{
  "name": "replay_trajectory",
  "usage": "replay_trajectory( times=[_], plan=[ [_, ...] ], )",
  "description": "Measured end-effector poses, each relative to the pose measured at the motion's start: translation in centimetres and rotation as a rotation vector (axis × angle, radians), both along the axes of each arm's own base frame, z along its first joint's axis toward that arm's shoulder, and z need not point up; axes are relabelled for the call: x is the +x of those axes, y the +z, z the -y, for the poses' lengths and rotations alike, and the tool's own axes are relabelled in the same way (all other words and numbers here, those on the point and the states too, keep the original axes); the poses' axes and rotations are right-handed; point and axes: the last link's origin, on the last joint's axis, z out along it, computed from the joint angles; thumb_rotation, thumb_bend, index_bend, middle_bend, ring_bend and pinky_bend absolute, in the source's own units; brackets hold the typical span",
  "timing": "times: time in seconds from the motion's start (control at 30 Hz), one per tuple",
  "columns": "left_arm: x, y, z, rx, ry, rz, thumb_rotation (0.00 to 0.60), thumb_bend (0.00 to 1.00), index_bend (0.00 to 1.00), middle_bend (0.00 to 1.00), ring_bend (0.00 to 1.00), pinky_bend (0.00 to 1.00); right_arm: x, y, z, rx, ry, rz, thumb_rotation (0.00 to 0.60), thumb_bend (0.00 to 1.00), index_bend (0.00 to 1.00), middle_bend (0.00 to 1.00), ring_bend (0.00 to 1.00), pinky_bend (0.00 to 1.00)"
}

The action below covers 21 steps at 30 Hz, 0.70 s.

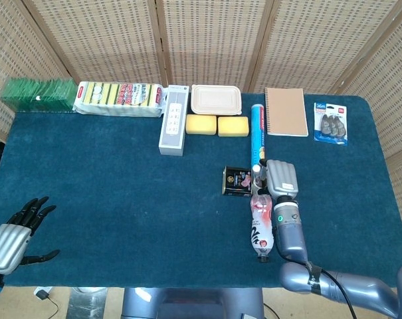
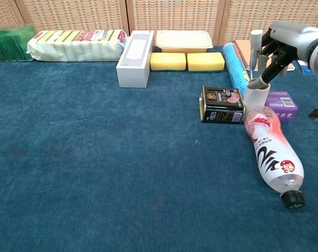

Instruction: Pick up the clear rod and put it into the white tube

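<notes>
1. Right hand [image 2: 285,44] raised over the white tube [image 2: 257,96], fingers [image 2: 268,73] curled down, clamped on the clear rod [image 2: 256,50].
2. Rod held upright just above the tube mouth; whether its lower end is already inside cannot be told.
3. Tube upright on the blue cloth [image 2: 95,157], touching the black tin [image 2: 222,104] on one side, purple box [image 2: 281,105] just beside on the other.
4. In the head view, same right hand [image 1: 281,178] seen from above, covering most of the tube; only the rod tip [image 1: 259,169] and a bit of the tube showing beside it.
5. Bottle [image 2: 273,155] lying on its side in front of the tube, cap towards the near edge, its base touching the tube.
6. Blue roll [image 2: 235,62] lying behind the tin, notebook [image 1: 286,111] beside it, blister pack [image 1: 330,123] further right.
7. Along the back: green stack [image 1: 38,94], sponge pack [image 1: 119,98], white box [image 1: 174,119], lidded tray [image 1: 216,99], two yellow sponges [image 1: 216,125].
8. Left hand [image 1: 18,229] at the near left corner of the table, seen in the head view only, fingers spread apart, holding nothing.
</notes>
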Motion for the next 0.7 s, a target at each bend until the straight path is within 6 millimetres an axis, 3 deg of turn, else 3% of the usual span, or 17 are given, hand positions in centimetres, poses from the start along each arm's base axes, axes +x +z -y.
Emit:
replay_trajectory(
  times=[0.7],
  plan=[
    [-0.04,0.15,-0.02,0.003,0.002,0.003,0.449,0.11,0.11,0.05,0.02,0.23,0.49,-0.49,0.04,-0.006,-0.003,-0.017,0.600,0.22,0.60,0.67,0.69,0.55]
  ],
)
